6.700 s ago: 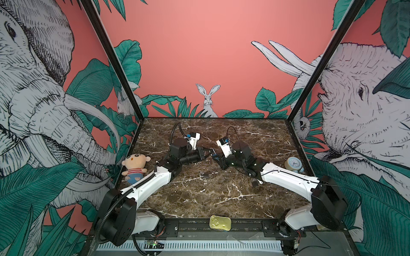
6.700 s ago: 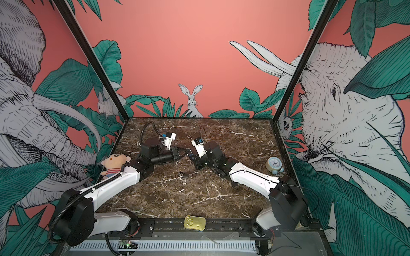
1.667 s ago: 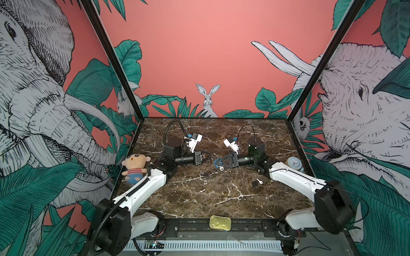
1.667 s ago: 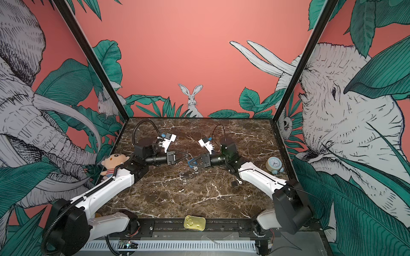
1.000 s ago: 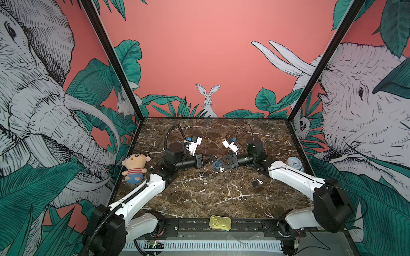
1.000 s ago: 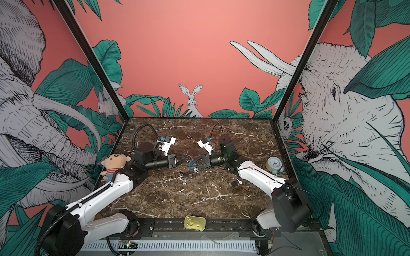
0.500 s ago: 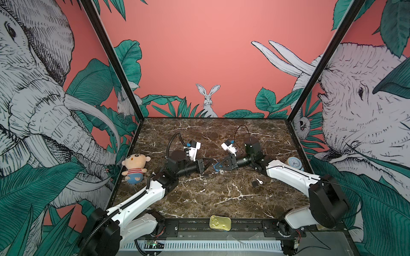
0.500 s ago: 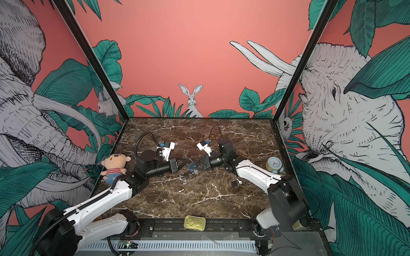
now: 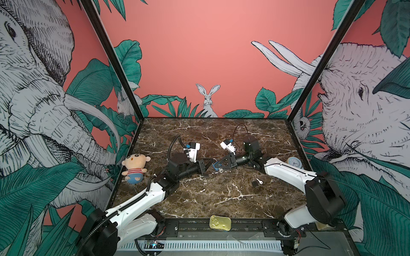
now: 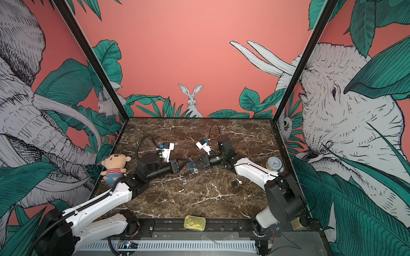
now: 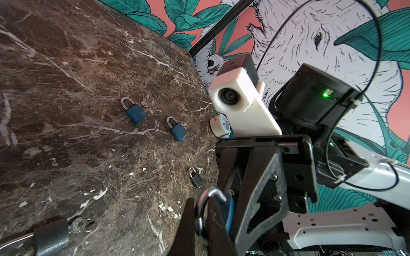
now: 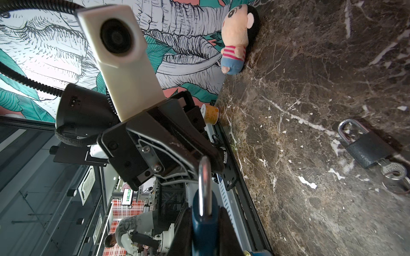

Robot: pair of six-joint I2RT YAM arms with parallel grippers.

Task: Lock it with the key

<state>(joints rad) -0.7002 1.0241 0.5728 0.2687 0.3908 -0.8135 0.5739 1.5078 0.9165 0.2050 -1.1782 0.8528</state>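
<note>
**Padlock held in the air between 2 grippers**

Right gripper (image 12: 205,236): clamped on the body of the blue padlock (image 12: 203,212). The padlock is off the table (image 9: 221,199), well to the right of the doll (image 9: 135,165), and its shackle (image 12: 204,177) points back toward the doll.

Left gripper (image 12: 209,160): jaws clenched, tips touching the top of the shackle. In the left wrist view 1 shackle leg sits between the fingers (image 11: 188,223). I cannot tell if it is pinched.

A silver key ring (image 9: 220,170) dangles just under the padlock. The key itself is too small to make out.

1 black lock (image 9: 205,176) lies on the table right of the doll, under the grippers, with a key in it. A 2nd black lock (image 9: 255,183) lies farther right of the doll. 2 blue locks (image 11: 134,112) show only in the left wrist view, farther still from the doll.
</note>
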